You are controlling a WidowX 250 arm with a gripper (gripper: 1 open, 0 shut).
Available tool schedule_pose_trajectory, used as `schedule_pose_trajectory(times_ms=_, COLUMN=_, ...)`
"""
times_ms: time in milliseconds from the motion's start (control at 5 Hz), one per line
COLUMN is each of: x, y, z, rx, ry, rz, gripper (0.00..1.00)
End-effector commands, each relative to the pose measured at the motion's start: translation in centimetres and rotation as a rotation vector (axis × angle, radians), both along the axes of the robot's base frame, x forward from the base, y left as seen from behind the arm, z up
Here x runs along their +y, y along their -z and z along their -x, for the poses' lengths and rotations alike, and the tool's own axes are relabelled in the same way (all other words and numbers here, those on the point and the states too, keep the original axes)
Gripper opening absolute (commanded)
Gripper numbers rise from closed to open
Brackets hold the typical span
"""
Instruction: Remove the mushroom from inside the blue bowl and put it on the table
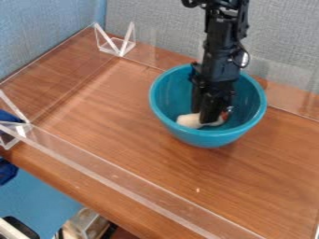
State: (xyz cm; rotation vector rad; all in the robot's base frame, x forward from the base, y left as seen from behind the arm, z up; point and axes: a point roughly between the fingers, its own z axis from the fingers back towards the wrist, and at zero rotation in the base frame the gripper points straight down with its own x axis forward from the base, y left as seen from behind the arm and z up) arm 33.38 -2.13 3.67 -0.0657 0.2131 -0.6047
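The blue bowl [174,114] stands on the table [100,103] at the right rear. My black gripper [210,112] reaches straight down into the bowl. It is shut on the mushroom [189,119], whose cream-white stem sticks out to the left of the fingers, low against the bowl's inner floor. The fingers hide most of the mushroom's cap.
Low clear acrylic walls [118,42] edge the tabletop, with triangular brackets at the back left corner and at the left edge [13,129]. Bare wood stretches left and in front of the bowl. The table's front edge runs diagonally at the lower left.
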Motion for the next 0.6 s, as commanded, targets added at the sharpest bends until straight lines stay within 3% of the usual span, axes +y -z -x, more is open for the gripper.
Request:
schedule_pose_trajectory(times_ms=0, x=1.08, y=-1.65, z=-0.05, rx=-0.042, ry=-0.049, rz=-0.007, gripper=0.00)
schedule_pose_trajectory(times_ms=400, x=1.31, y=-2.43, z=0.37, rx=-0.052, ry=-0.072, rz=-0.012, gripper=0.00)
